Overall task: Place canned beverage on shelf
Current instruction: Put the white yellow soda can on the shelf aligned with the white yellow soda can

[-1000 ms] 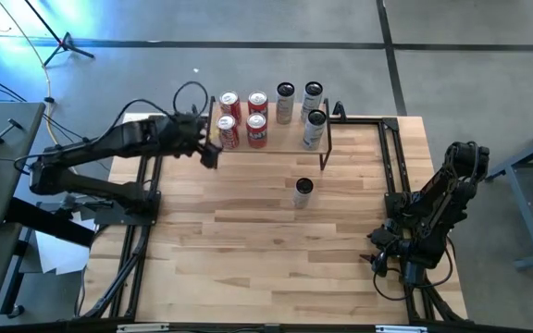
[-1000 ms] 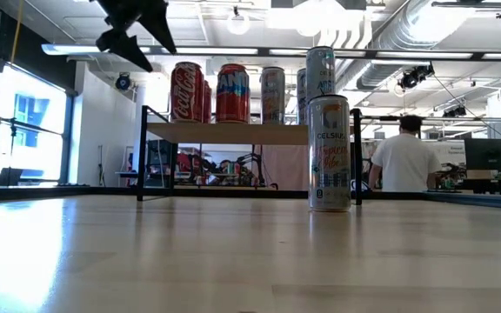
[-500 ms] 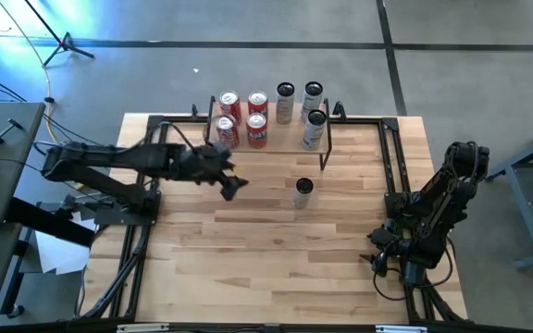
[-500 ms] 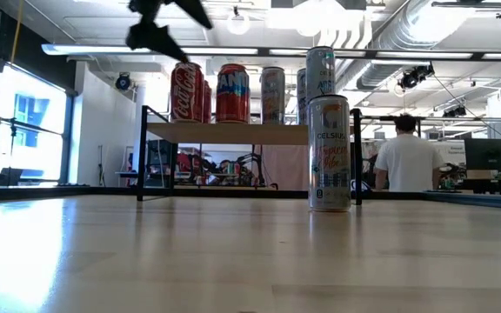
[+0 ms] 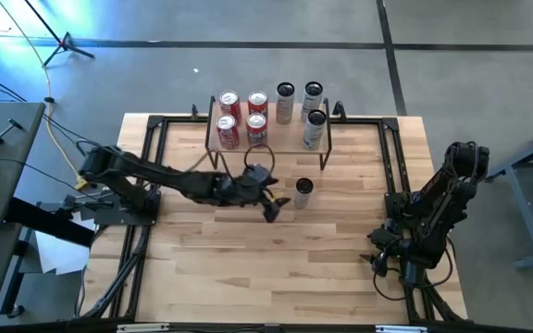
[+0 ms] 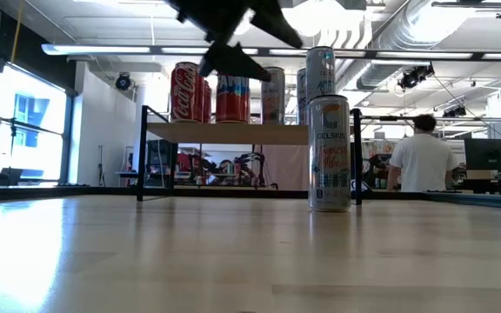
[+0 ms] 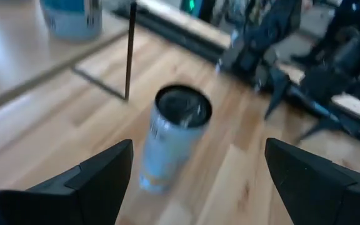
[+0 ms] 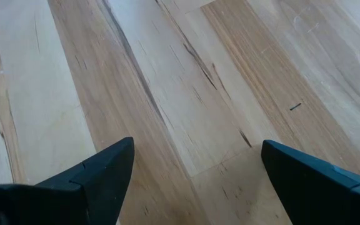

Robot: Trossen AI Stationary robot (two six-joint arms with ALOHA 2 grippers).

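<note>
Since the left arm is the one stretched out over the middle of the desk (image 5: pixel 248 259), that's the one I'd be driving here, and the left pincer (image 5: pixel 274 205) sits just beside the lone Celsius can (image 5: pixel 303 191), on the can's left as seen from above. In the left wrist view the can (image 7: pixel 174 139) shows between the two fingers (image 7: pixel 99 172), a bit off centre toward one of them, with the fingers spread wide and nothing between them yet. So the pincer is apart and empty, hanging above the desk rather than down at can height, going by the low view, where it shows up high (image 6: pixel 233 39) next to the can (image 6: pixel 330 152).

The can stands upright on the bare desk, long axis straight up, top rim facing the overhead camera. My guess is the next bit is all about closing that small sideways gap and dropping down so the fingers straddle the body.

Beyond it is the shelf (image 5: pixel 290 141), already carrying four red soda cans (image 5: pixel 242 118) on its left half and three tall slim cans (image 5: pixel 313 117) on the right. The free plank looks to be in the front middle, nearest the can.

The right arm is parked at the desk's right edge, its right pincer (image 8: pixel 189 181) spread over bare wood, well apart from everything.
</note>
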